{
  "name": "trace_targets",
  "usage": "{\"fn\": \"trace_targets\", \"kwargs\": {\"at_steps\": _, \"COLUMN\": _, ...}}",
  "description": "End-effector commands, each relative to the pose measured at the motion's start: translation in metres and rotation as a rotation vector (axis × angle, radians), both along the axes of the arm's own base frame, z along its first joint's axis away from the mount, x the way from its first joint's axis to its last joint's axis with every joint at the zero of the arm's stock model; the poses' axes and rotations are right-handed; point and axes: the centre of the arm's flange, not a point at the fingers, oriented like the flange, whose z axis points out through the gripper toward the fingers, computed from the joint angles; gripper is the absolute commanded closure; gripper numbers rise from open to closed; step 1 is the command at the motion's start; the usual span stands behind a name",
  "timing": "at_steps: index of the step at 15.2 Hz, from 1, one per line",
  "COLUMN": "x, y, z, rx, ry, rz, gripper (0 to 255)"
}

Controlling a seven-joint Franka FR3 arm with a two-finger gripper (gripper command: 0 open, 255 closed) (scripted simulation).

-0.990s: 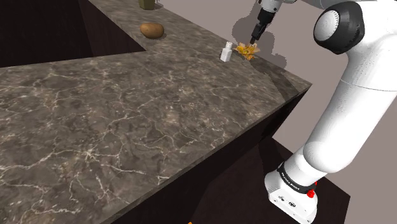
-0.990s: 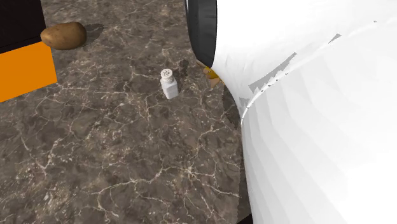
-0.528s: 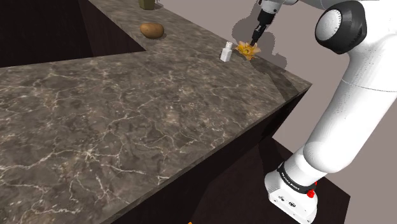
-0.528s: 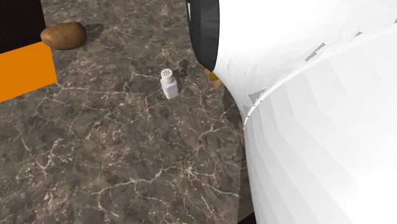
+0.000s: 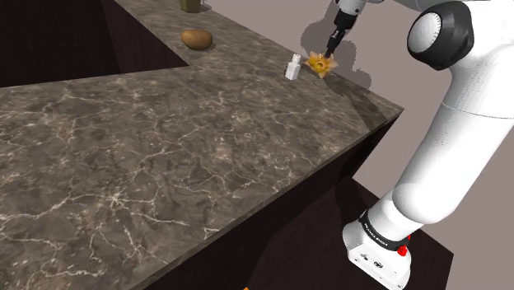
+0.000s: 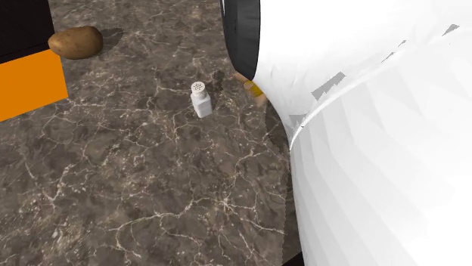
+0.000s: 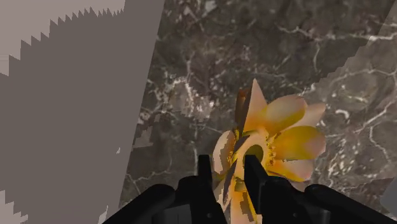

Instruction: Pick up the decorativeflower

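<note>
Dark veined marble countertop (image 5: 165,140), L-shaped, wall beyond its far edge; yellow-orange decorativeflower (image 5: 319,63) near the far edge in the shoulder view, at 3 o'clock of a white shaker (image 5: 292,67), just beside it; brown potato (image 5: 196,39) at 10 o'clock of the shaker, well apart. Gripper (image 5: 329,51) comes down on the flower from 1 o'clock. Wrist view: fingers (image 7: 204,167) drawn in to a narrow gap, petals clasped between them; cannot tell whether the bloom touches the marble.

white shaker (image 5: 292,67) just beside flower (image 5: 320,63), potato (image 5: 196,39) well apart
</note>
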Motion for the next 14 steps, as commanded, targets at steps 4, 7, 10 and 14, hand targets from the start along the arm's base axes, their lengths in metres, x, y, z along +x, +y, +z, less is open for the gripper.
{"fn": "trace_targets", "kwargs": {"at_steps": 4, "x": 0.000, "y": -0.001, "z": 0.025, "rx": 0.000, "ry": 0.002, "rz": -0.001, "gripper": 255}}
{"fn": "trace_targets", "kwargs": {"at_steps": 7, "x": 0.000, "y": -0.001, "z": 0.041, "rx": 0.000, "ry": 0.002, "rz": -0.001, "gripper": 255}}
{"fn": "trace_targets", "kwargs": {"at_steps": 10, "x": 0.000, "y": -0.001, "z": 0.056, "rx": 0.000, "ry": 0.002, "rz": -0.001, "gripper": 255}}
{"fn": "trace_targets", "kwargs": {"at_steps": 14, "x": 0.000, "y": -0.001, "z": 0.068, "rx": 0.000, "ry": 0.002, "rz": -0.001, "gripper": 255}}
